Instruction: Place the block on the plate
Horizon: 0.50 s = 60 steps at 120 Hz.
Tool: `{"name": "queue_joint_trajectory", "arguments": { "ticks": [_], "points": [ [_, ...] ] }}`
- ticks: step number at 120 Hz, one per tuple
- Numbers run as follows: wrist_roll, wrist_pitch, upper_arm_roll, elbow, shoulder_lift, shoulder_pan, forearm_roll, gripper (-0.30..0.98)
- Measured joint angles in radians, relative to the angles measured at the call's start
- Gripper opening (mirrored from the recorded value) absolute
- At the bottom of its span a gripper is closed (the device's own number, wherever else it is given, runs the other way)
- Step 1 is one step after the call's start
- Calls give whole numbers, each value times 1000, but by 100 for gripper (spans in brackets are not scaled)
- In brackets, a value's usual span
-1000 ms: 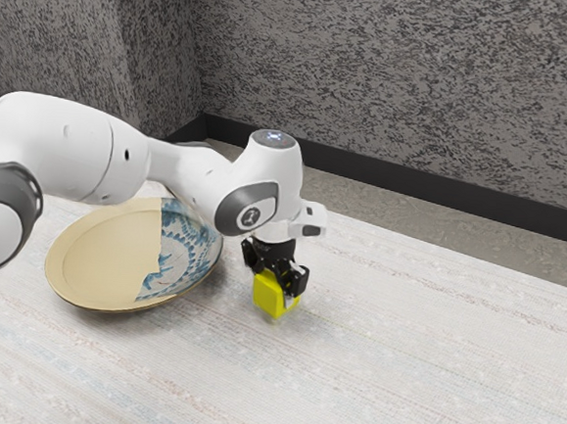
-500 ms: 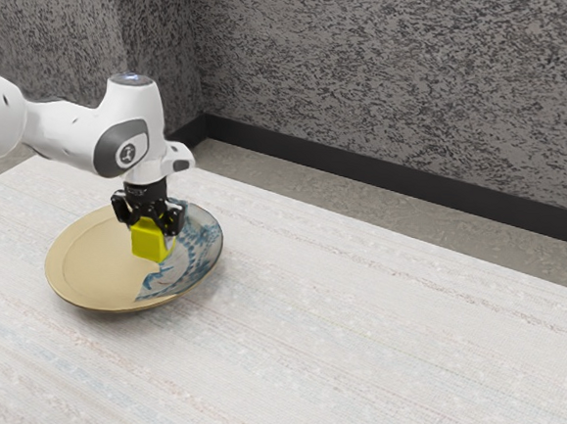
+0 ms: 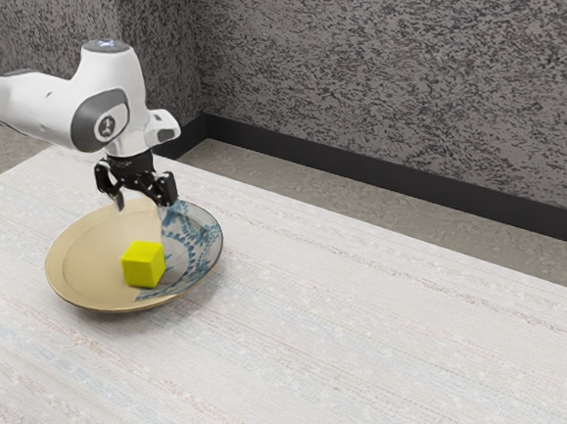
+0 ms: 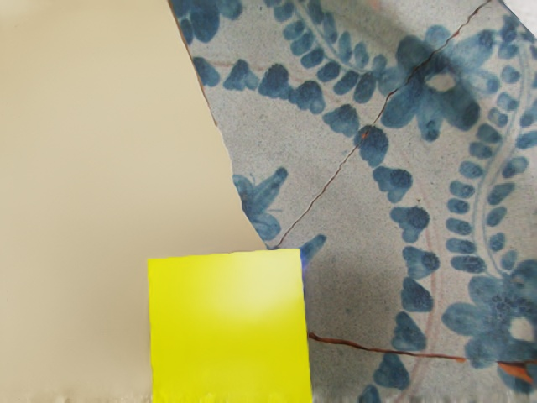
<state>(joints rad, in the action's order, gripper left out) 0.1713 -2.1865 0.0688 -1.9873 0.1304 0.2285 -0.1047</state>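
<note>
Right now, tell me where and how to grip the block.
Best from straight above, closing on two opposite side faces of the block: its faces are flat, its top is uncovered, and the open hand hangs higher up. The raised rim of the plate would likely hinder a low sideways approach.

Gripper [image 3: 144, 202] spread wide, apparently pointing downward

Yellow block [image 3: 143, 265], plate [image 3: 88, 260] plain tan toward the exterior view's left, grey with blue flowers toward its right, streaky whitish surface [image 3: 352, 345], mottled grey wall [image 3: 402, 74].
</note>
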Motion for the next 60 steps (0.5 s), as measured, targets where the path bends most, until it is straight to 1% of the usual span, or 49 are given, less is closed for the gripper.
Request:
{"name": "queue_joint_trajectory", "arguments": {
  "ticks": [6,14,32,60],
  "points": [
    [-7,31,4,2,-36,-15,1,64],
    [-25,73,17,29,-51,-32,7,65],
    [-100,205,28,184,-42,-76,51,67],
    [-219,394,46,320,-58,-66,77,68]
  ]
}}
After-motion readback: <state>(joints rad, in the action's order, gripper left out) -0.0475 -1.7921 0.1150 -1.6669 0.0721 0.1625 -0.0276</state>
